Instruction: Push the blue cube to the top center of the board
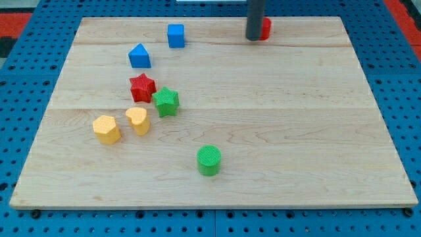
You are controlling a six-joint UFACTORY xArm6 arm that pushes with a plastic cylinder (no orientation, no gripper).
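Observation:
The blue cube (175,35) sits near the view's top, left of centre, on the wooden board (276,131). My tip (254,38) is the lower end of the dark rod at the view's top, right of centre, well to the right of the blue cube. A red block (265,28) is directly behind the rod, partly hidden by it; its shape cannot be made out.
A blue house-shaped block (139,56) lies below-left of the cube. A red star (142,87) and a green star (166,101) touch each other. A yellow hexagon (106,129), a yellow heart (138,120) and a green cylinder (209,160) lie lower down.

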